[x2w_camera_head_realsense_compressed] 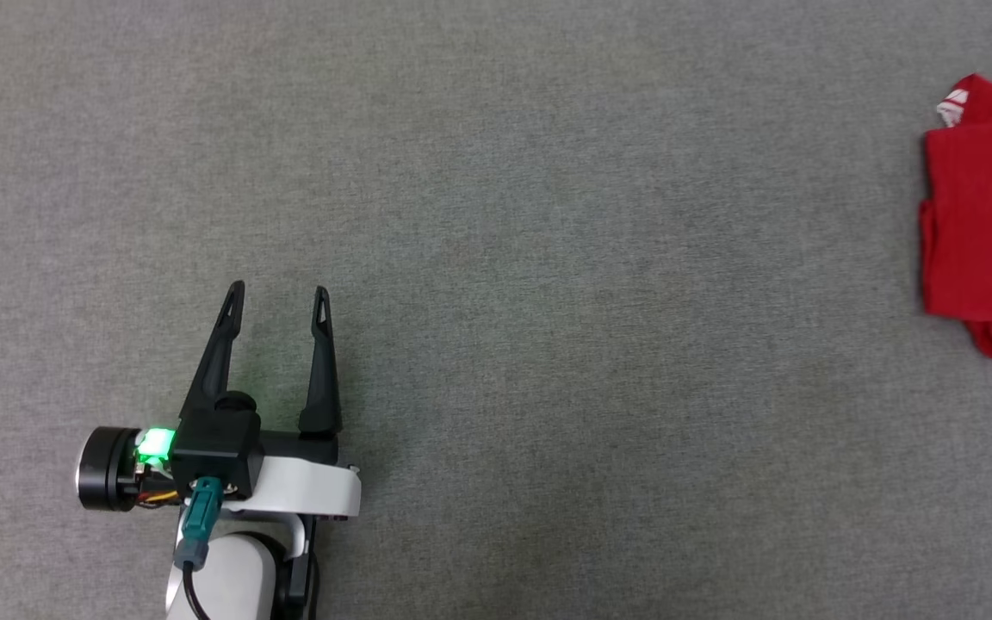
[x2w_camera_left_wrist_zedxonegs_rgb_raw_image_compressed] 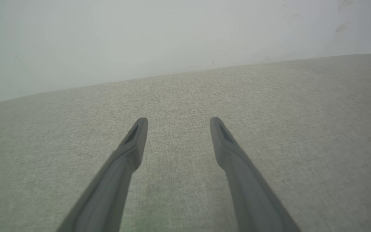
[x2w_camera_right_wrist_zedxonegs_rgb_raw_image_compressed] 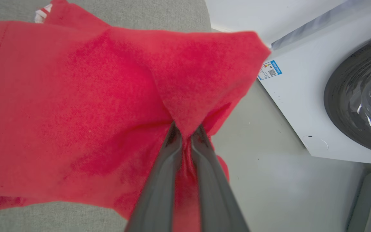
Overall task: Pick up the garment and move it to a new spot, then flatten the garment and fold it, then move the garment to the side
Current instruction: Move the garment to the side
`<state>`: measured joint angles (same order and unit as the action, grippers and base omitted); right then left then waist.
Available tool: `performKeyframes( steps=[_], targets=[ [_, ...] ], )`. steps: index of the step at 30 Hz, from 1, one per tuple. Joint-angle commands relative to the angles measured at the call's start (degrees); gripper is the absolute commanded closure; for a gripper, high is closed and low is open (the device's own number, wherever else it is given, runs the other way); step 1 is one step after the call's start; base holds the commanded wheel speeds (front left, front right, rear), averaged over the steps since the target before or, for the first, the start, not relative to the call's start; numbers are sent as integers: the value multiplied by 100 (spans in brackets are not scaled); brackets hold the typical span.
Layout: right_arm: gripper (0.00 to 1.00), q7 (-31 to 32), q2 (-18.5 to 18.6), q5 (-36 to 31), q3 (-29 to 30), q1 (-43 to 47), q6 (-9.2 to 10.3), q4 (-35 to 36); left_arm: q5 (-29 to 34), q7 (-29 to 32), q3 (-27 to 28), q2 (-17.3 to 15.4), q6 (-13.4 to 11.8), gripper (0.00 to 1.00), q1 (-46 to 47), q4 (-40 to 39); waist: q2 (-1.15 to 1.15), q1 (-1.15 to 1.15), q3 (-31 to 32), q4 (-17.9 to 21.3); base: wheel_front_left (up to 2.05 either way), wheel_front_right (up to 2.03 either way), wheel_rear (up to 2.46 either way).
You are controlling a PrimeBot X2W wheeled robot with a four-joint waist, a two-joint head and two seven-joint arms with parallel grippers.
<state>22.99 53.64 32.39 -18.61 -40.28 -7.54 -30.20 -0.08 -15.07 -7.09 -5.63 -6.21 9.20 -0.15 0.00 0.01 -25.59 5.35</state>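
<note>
Garment [x2w_camera_right_wrist_zedxonegs_rgb_raw_image_compressed: 76, 96]: red fold's pinched by right gripper [x2w_camera_right_wrist_zedxonegs_rgb_raw_image_compressed: 187, 129], jaws pressed together on it.
Left gripper [x2w_camera_head_realsense_compressed: 278, 293]: held over grey surface [x2w_camera_head_realsense_compressed: 548, 258], jaws spread wide.

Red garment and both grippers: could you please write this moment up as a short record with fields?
Garment: red fabric garment with white trim, on the grey woven surface, far right in head view
Right gripper: shut on a pinch of the garment
Left gripper: open, empty, apart from the garment
Nearby: white front-loading washing machine
</note>
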Motion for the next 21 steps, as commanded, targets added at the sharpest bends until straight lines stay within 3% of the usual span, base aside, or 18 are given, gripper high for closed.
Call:
performKeyframes(
  steps=[1, 6, 7, 8, 9, 17, 21],
  targets=[
    [100, -41, -55, 29, 75, -117, 10, -96, 28, -13, -17, -24, -2, 0, 89, -35, 0, -1, -52, -44, 0, 0, 0],
    [100, -180, -176, -206, 240, -222, 10, -427, 25, -13, -63, -27, -22, 0, 156, -52, 0, -1, -52, -96, 0, 0, 0],
    [81, -190, -212, -246, 290, -217, 11, -522, 16, -13, -68, -26, -27, 0, 147, -36, 0, -1, -24, -108, 0, 0, 0],
    [55, -207, -277, -278, 335, -201, 11, -590, 2, -13, -67, -25, -35, 0, 124, -16, 0, -1, 21, -114, 0, 0, 0],
    [0, -270, -332, -323, 420, -194, 11, -669, -11, -13, -67, -20, -35, 0, 82, 9, 0, -1, 75, -125, 0, 0, 0],
    [0, -1053, -672, -768, 924, 117, 10, -760, -99, -13, -25, 24, -123, 0, -238, 100, 0, -1, 685, -180, 0, 0, 0],
    [0, -1769, -1073, -953, 1334, 264, 11, -495, -124, -13, 27, 32, -148, 0, -471, 116, 0, -1, 1032, -177, 0, 0, 0]
  ],
)
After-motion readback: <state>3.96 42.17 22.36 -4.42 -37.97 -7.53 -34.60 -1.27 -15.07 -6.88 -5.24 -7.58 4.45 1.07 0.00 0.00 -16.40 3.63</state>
